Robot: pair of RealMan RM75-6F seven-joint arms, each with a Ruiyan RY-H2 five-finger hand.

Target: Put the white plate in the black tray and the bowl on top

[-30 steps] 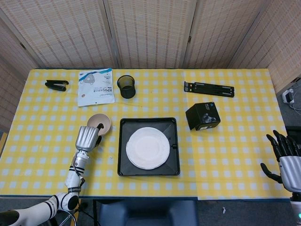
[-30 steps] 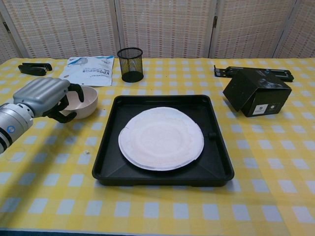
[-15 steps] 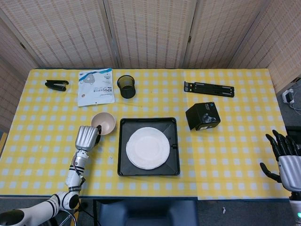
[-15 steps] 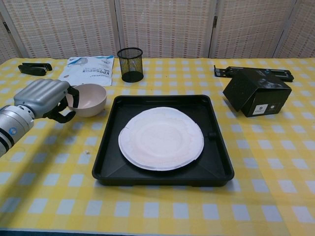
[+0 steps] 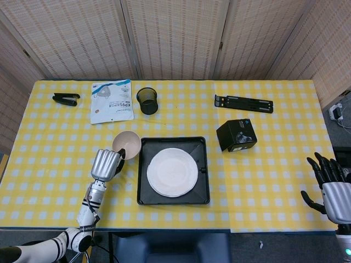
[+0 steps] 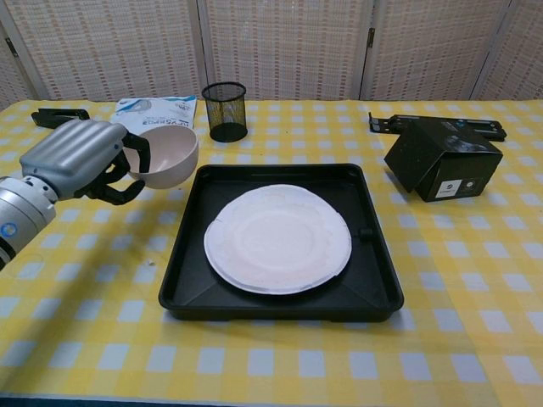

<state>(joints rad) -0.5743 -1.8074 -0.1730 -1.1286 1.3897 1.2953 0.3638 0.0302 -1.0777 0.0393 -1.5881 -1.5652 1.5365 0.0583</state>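
left hand (image 6: 81, 161) grips the beige bowl (image 6: 164, 156) by its near rim, bowl lifted off the counter (image 6: 280, 373) and tilted, just left of the black tray's (image 6: 181, 254) far-left corner. white plate (image 6: 277, 238) lies flat inside the tray. right hand (image 5: 330, 183) at the counter's right edge, fingers spread, holding nothing. black mesh cup (image 6: 226, 111) stands beyond the tray.
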